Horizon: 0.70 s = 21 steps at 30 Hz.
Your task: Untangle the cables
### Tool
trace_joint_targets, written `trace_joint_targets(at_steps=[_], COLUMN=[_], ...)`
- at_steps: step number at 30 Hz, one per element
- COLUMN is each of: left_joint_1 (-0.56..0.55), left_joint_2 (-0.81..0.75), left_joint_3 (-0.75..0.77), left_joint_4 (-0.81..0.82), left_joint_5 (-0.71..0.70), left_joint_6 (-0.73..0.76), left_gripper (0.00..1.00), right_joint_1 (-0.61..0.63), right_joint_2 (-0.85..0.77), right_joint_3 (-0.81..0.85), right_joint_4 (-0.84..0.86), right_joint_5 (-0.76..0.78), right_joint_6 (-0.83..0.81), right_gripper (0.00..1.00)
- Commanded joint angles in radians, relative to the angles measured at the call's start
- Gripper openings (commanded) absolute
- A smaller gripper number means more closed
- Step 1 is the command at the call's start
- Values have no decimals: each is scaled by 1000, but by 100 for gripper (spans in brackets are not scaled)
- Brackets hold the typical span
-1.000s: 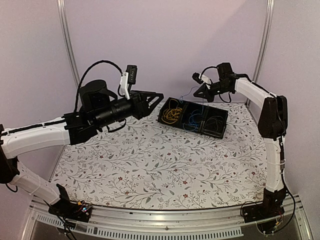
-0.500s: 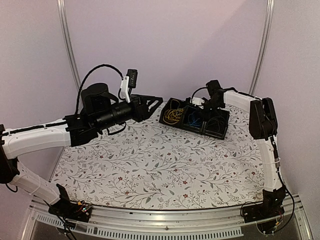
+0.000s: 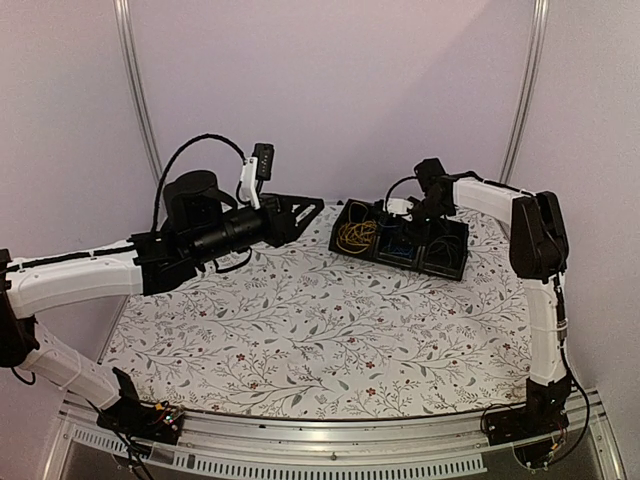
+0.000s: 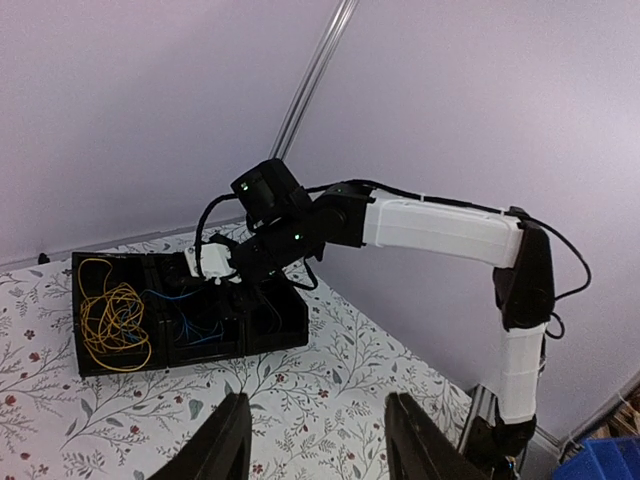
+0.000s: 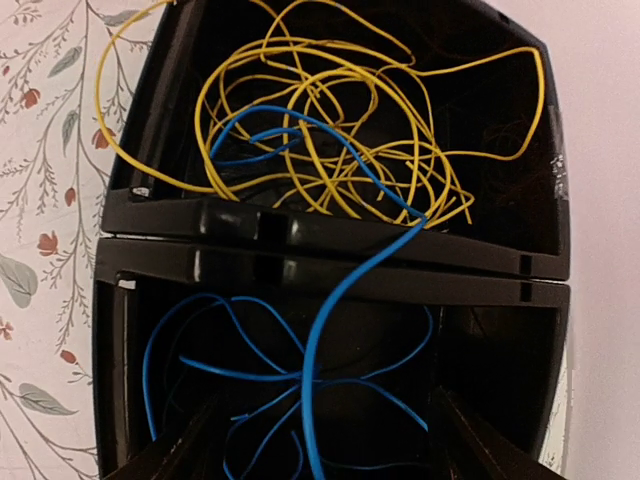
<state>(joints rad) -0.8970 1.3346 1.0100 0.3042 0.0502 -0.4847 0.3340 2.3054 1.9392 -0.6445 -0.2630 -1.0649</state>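
Your left hand hovers above the floral-print worktop, just left of the tray and about where it was a second ago. Its two fingers are spread apart and hold nothing. To its right, at the far side, sits the black plastic three-compartment tray, which has slid a little to the right since then. The tray's left compartment holds the tangled yellow wire, the middle one holds the thin blue wire, and the right one holds a looped black wire. One blue strand climbs over the divider and lies among the yellow loops. Your right hand was raised over the tray's far edge a second ago, with a blue strand trailing below it. It has now come down over the middle compartment. Its fingers stand wide apart, and the blue strand runs between them touching neither, so it grips nothing.
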Motion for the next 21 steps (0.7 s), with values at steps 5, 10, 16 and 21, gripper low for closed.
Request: trace_joint_targets(at_steps=[5,10,16,21], left_joint_1=[18,19,23,24], left_joint_2=[11,-4,-14,-12], left_joint_3=[-16,-26,-36,-41], left_joint_4=[40,37,35,38], left_joint_5=[19,9,1,-3], left_joint_6=[-23,-26,-32,-40], left_gripper=[49,48,48,48], right_joint_1=[25,24,27,28], right_joint_2=[-93,-39,4,5], right_joint_3=[35,68,109,111], right_joint_4=[20,33,6,-1], right_joint_5=[46,43,23,14], right_joint_6=[50,66,65,66], right_gripper=[73,70,66,59])
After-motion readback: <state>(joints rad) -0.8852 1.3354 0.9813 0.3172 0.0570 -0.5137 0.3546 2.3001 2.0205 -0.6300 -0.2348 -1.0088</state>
